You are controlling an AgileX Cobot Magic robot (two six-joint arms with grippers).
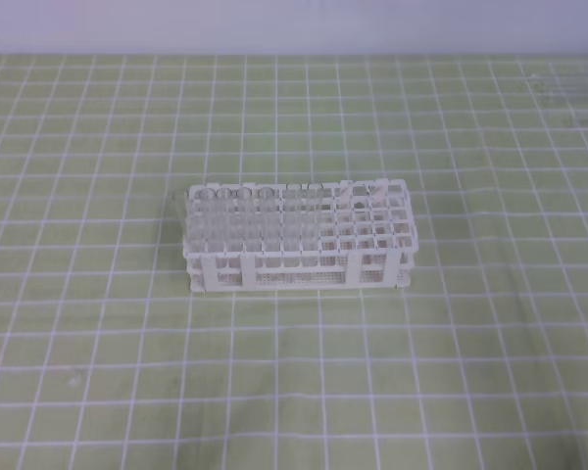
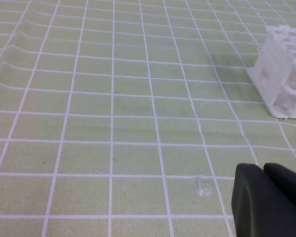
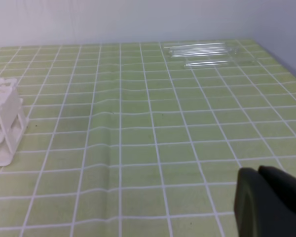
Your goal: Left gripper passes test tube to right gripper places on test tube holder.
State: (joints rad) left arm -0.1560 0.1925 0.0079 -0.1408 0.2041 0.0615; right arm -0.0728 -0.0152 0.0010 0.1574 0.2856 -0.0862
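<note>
Grippers sit nearest in each wrist view, only as a dark corner: the left gripper (image 2: 266,200) low over the green checked cloth (image 2: 138,123), the right gripper (image 3: 269,200) likewise. So little of either claw shows that I cannot tell whether the fingers are spread or closed; nothing is seen held in either. Neither arm appears in the high view.

Further out, mid-table, stands the holder (image 1: 299,240), a white lattice rack. Clear tubes (image 1: 250,211) seem to fill its left and middle rows already, while the holes at its right end look vacant, though the tubes are faint and hard to count.

Farthest, near the back right edge of the cloth, several loose test tubes (image 3: 204,52) lie flat side by side, well apart from the rack. Presumably the tube to be passed is one of these.

By my reading, this round has not begun: pick-up, hand-over and placing in the rack all remain.
</note>
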